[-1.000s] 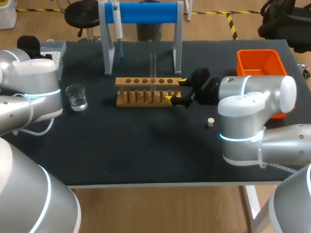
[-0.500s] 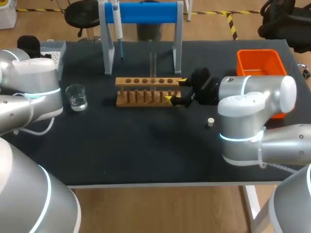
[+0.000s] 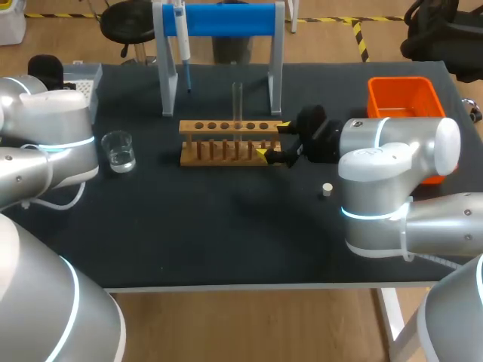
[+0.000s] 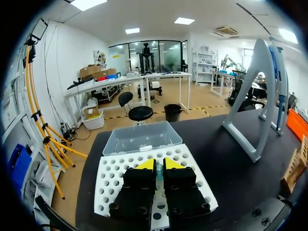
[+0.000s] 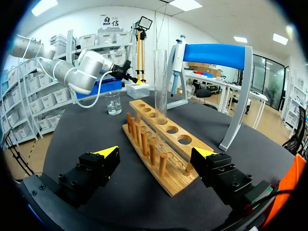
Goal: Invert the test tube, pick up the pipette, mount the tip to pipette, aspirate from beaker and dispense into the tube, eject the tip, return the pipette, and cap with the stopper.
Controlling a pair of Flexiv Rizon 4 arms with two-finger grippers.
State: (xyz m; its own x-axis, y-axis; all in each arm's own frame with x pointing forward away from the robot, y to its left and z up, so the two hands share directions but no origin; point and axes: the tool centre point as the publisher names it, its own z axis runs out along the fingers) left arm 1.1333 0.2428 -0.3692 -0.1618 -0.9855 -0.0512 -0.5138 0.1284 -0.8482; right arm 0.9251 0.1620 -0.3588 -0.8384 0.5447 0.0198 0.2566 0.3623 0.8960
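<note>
A clear test tube (image 3: 237, 102) (image 5: 160, 86) stands upright in the wooden rack (image 3: 230, 142) (image 5: 166, 144). My right gripper (image 3: 272, 141) (image 5: 155, 155) is open, with its fingers on either side of the rack's right end and not touching it. The pipette (image 3: 181, 38) (image 5: 175, 57) hangs on the blue-topped stand. At the far left, my left gripper (image 3: 45, 72) (image 4: 159, 166) sits over the white tip box (image 3: 84, 81) (image 4: 113, 178), shut on a pipette tip (image 4: 159, 171). The water beaker (image 3: 118, 151) stands left of the rack. The white stopper (image 3: 327, 189) lies near my right arm.
An orange bin (image 3: 404, 98) sits at the back right. The stand's grey legs (image 3: 167, 75) (image 4: 250, 96) rise behind the rack. The tip box's clear lid (image 4: 139, 137) lies open beyond my left gripper.
</note>
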